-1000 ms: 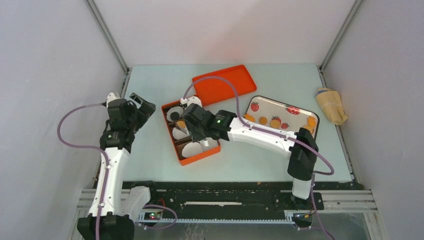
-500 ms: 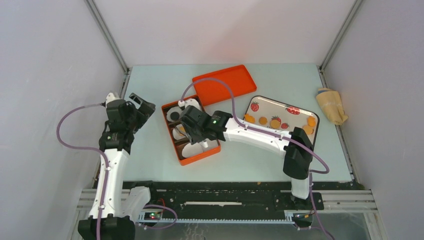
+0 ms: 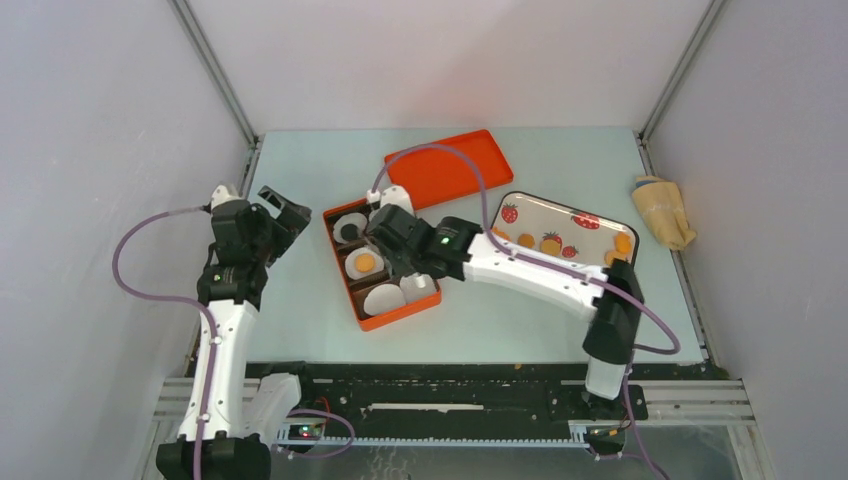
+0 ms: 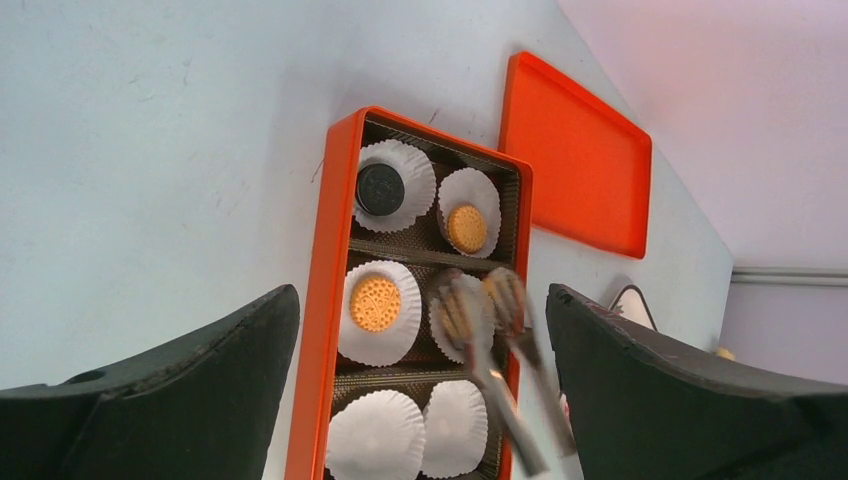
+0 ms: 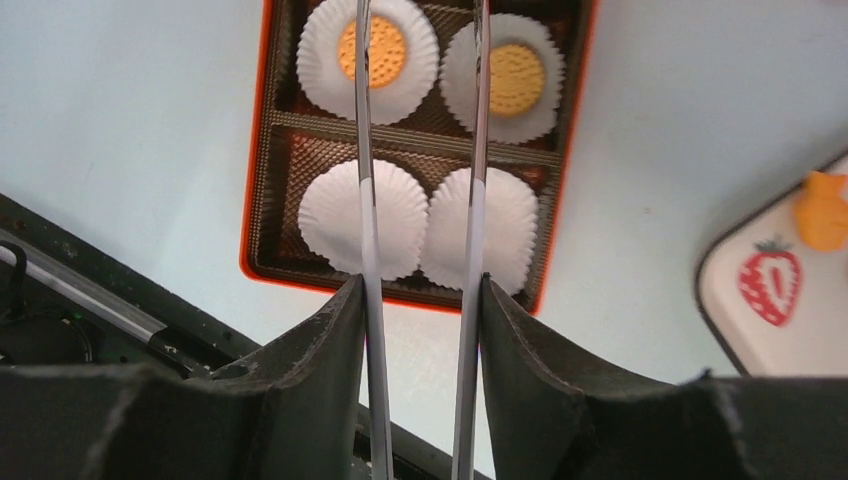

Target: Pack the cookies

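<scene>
While our right tool (image 5: 420, 288) clamps tongs (image 5: 365, 150) over the boxed cookies (image 5: 371, 50), the tong tips seem empty. Our left tool (image 3: 287, 204) gapes wide.

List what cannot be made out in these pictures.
1. Top external: the right arm hides the orange box's right side and part of the tray, so its cookies cannot be counted.
2. Right wrist: the top edge cuts off the tongs' tips and the box's far row.
3. Left wrist: the tongs are blurred, their tips unreadable.
</scene>
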Controlling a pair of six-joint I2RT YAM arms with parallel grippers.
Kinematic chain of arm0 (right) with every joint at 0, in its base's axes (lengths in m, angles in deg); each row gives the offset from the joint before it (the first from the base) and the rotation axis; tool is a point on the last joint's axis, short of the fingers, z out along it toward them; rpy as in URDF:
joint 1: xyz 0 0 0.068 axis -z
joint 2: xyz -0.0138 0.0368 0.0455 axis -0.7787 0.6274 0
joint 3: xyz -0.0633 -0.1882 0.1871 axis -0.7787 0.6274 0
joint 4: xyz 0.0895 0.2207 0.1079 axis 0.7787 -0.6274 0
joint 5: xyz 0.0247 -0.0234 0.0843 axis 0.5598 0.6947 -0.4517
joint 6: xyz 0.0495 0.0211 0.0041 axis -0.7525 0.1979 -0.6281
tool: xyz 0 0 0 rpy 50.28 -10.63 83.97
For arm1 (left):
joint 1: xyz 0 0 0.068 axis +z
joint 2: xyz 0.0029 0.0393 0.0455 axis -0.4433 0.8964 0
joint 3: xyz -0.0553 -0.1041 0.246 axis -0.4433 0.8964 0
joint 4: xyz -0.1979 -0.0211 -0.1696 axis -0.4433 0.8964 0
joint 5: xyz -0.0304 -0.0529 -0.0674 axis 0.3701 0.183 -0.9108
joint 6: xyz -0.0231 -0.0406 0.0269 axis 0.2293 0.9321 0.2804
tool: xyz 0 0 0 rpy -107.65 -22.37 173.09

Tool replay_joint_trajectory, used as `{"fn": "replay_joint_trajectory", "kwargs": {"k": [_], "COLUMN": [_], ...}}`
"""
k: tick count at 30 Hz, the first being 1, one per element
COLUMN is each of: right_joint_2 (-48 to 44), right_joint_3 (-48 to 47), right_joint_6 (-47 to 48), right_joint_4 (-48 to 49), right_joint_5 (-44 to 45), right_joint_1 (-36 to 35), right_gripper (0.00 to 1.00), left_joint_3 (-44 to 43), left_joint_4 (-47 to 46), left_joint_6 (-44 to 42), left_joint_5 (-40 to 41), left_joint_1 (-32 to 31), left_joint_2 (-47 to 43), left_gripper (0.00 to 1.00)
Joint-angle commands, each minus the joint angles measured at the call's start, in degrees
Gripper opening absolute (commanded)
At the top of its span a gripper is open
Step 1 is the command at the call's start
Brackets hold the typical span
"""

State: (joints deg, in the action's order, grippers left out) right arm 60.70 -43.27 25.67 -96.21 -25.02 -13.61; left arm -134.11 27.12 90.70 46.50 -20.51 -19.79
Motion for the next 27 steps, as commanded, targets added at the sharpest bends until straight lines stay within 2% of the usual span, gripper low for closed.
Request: {"fn": "replay_joint_trajectory", "kwargs": {"k": [1, 7, 12, 17, 27], "right_joint_2": [-12.89, -24.19, -35.89, -44.81, -48.02], "right_joint_3": [1.54, 12.66, 27.1, 36.65, 44.69], "right_joint_6": [-0.24, -6.4, -12.39, -16.16, -22.52], "right_joint_4": [-1.8, -6.89, -9.08, -10.9, -13.85], "right_joint_5": [9.12, 13.73, 13.65, 13.12, 13.01], "right_joint_1": [0.79, 6.38, 13.5, 17.42, 21.74], "right_gripper": [0.5, 0.5, 0.5, 0.51, 0.54], "left_joint_3": [0.33, 0.28, -0.92, -2.15, -1.93], "left_joint_4": [-2.2, -2.82, -2.83, -2.84, -2.92], "left_joint_6": [-1.15, -1.12, -1.66, -1.16, -0.62], "left_joint_5": [-1.84, -3.98, -1.08, -0.02, -0.08], "left_joint_1": [0.54, -0.22, -5.18, -8.77, -9.76], "left_joint_2": [-0.79, 0.6, 1.18, 2.47, 2.52], "left_gripper": [0.98, 0.97, 0.97, 0.97, 0.97]}}
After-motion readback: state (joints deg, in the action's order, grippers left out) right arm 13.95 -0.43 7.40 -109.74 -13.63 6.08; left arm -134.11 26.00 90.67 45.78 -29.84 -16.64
